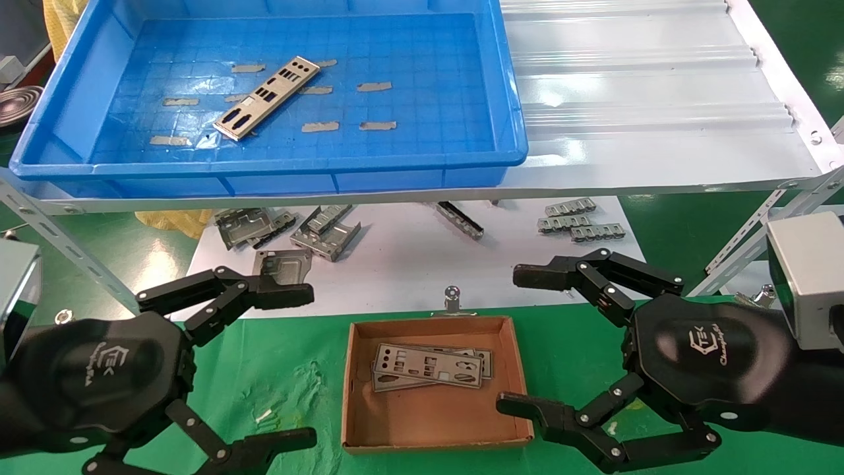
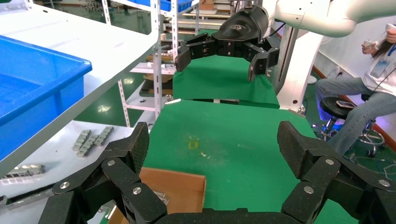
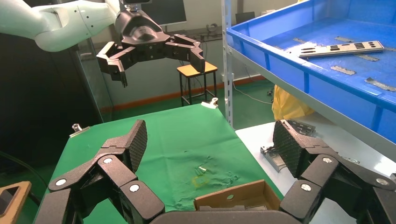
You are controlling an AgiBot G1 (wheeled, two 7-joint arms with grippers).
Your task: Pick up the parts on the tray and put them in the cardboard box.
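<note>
One silver-grey punched part [image 1: 267,97] lies slantwise on the floor of the blue tray [image 1: 508,99], also seen in the right wrist view as the part [image 3: 341,48]. Lower down, the cardboard box [image 1: 356,409] sits on green cloth and holds a small stack of parts [image 1: 428,366]. My left gripper [image 1: 304,366] hovers open to the box's left, with nothing between its fingers [image 2: 140,144]. My right gripper [image 1: 513,338] hovers open at the box's right, also empty. Each wrist view shows the box's corner [image 3: 233,198] just below its own jaws.
The tray rests on a white corrugated shelf [image 1: 646,99] with slanted steel legs [image 1: 59,251] on both sides. Bent grey brackets [image 1: 326,231] and small strips [image 1: 577,221] lie on a white board under the shelf. A person [image 2: 369,93] sits beyond the table.
</note>
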